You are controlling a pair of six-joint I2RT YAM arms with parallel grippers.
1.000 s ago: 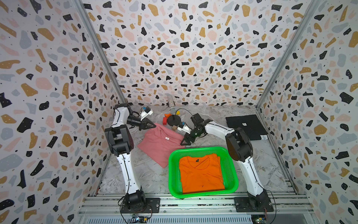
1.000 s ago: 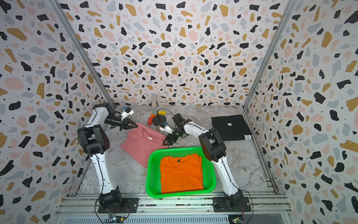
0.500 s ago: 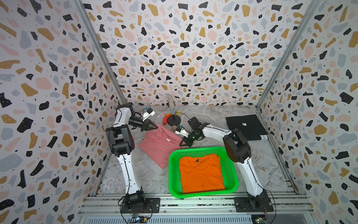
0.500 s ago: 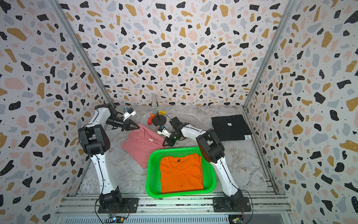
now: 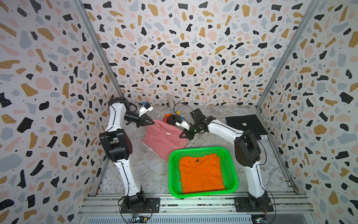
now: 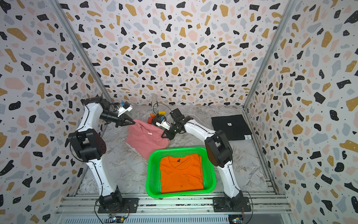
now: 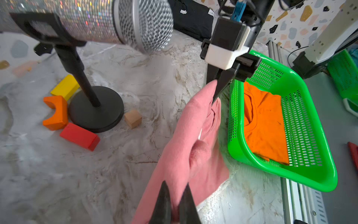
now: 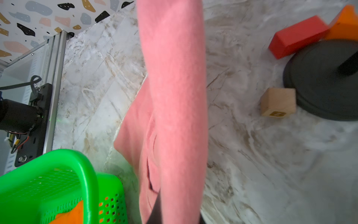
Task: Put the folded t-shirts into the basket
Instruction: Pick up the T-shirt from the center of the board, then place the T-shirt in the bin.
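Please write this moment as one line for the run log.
left gripper: shut on pink t-shirt | right gripper: shut on pink t-shirt | orange t-shirt: in basket | black t-shirt: on table

Right fingers [image 8: 155, 213] mostly hidden behind pink t-shirt [image 8: 174, 97], wrist view.

Both top views look steeply down from the front over the whole desk [image 5: 147, 174]. The wrist views sit close behind the left hand [image 7: 175, 187] and right hand [image 7: 214, 98], sharing the pink shirt [image 7: 186, 145] and basket [image 7: 280, 173].

Your left arm [image 5: 126, 174] and right arm [image 5: 254, 178] wear white shells, bulky black joints, thin black cables, and pointed black fingers [image 7: 163, 202].
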